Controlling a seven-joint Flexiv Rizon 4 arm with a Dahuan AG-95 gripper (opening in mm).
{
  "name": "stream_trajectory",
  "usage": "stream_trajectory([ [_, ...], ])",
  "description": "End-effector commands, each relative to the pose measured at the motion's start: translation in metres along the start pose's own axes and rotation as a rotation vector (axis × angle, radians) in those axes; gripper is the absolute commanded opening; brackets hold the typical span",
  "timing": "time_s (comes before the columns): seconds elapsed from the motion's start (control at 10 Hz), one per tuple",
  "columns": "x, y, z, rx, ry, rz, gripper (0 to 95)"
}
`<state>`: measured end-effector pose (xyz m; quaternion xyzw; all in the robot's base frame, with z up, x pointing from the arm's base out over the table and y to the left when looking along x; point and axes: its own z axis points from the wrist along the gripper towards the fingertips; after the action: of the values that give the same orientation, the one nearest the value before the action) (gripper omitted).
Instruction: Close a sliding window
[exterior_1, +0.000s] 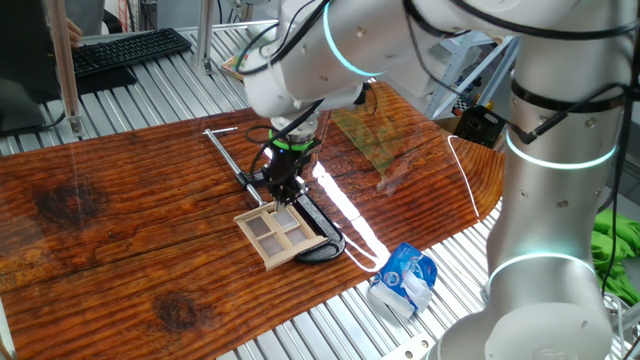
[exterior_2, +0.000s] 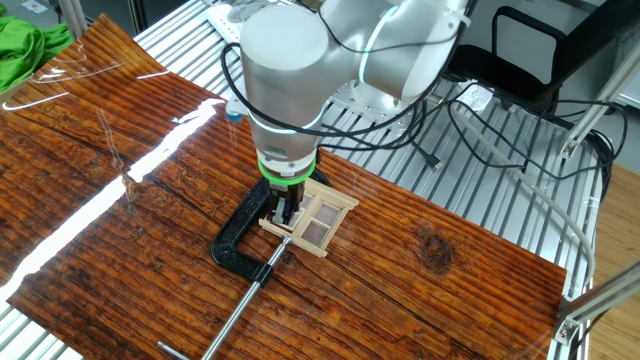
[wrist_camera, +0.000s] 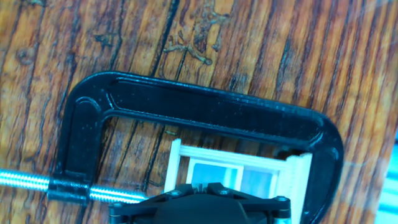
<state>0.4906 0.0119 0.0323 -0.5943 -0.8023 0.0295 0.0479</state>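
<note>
The sliding window (exterior_1: 280, 232) is a small pale wooden frame with four greyish panes, lying flat on the brown wooden tabletop (exterior_1: 120, 230). It is held in a black C-clamp (exterior_1: 322, 238) whose long steel screw (exterior_1: 225, 155) points away. My gripper (exterior_1: 285, 190) stands straight down over the window's edge by the screw, with the fingertips touching or nearly touching it. In the other fixed view my gripper (exterior_2: 285, 208) meets the window (exterior_2: 318, 218) beside the clamp (exterior_2: 240, 240). In the hand view the fingertips (wrist_camera: 189, 186) are drawn together over the window (wrist_camera: 242, 171), inside the clamp (wrist_camera: 205, 106). The window's near part is hidden.
A white and blue packet (exterior_1: 405, 280) lies by the table's near edge, with a white cable (exterior_1: 352, 245) running to it. A greenish reflection shows on the tabletop behind the arm. A keyboard (exterior_1: 130, 50) is at the far left and green cloth (exterior_2: 25, 45) beyond the table.
</note>
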Motion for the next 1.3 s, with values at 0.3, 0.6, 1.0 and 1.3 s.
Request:
stream_trajectory([
  [0.3,-0.009,-0.011,-0.015,0.016,-0.02,-0.491,0.0],
  [0.6,-0.027,-0.019,-0.025,-0.012,0.016,-0.742,0.0],
  [1.0,-0.06,-0.02,-0.026,-0.014,0.006,-0.975,0.0],
  [1.3,-0.084,-0.02,-0.023,-0.03,-0.036,-1.156,0.0],
])
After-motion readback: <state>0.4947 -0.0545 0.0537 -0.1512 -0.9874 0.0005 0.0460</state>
